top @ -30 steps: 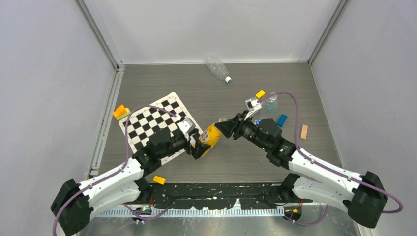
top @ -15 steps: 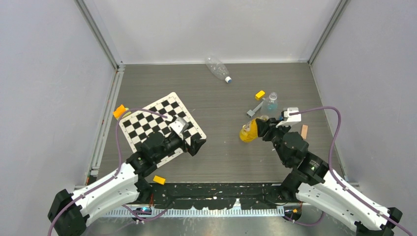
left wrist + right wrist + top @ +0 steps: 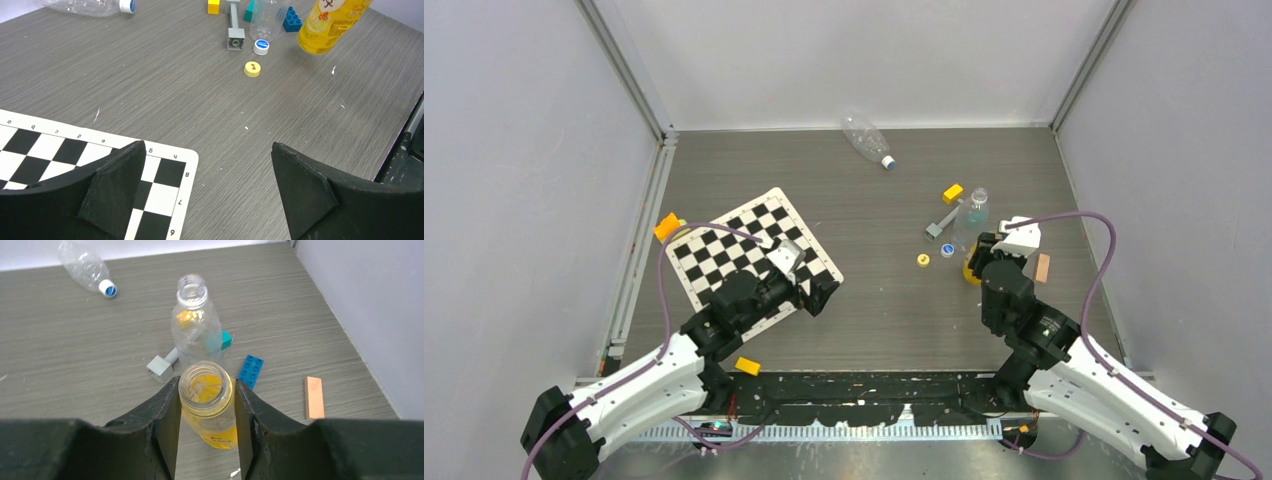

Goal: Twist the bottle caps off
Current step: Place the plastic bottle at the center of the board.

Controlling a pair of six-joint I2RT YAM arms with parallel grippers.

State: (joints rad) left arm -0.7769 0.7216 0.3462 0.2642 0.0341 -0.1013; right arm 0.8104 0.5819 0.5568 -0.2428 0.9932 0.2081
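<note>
The yellow-orange bottle [image 3: 206, 405] has no cap, and my right gripper [image 3: 206, 385] is shut on its neck. It hangs upright at the right of the table [image 3: 971, 268], also seen in the left wrist view [image 3: 330, 22]. A yellow cap [image 3: 923, 260] [image 3: 252, 68] and a white-blue cap [image 3: 947, 250] [image 3: 261, 46] lie loose on the table. A clear bottle [image 3: 196, 325] [image 3: 974, 212] stands uncapped just behind. Another clear bottle [image 3: 867, 140] lies at the back with its cap [image 3: 108, 288] on. My left gripper [image 3: 207, 150] [image 3: 824, 290] is open and empty over the checkerboard's corner.
A checkerboard mat [image 3: 744, 245] lies at the left. Around the right gripper lie a grey block [image 3: 161, 367], a blue brick [image 3: 250, 371], a teal block [image 3: 226, 340], a peach strip [image 3: 314, 397] and a yellow block [image 3: 952, 192]. Other yellow blocks lie at the left [image 3: 667, 227] and near edge [image 3: 747, 366].
The left gripper stayed open and barely moved. The right arm carried the bottle from the centre to the right. The yellow cap now lies on the table.
</note>
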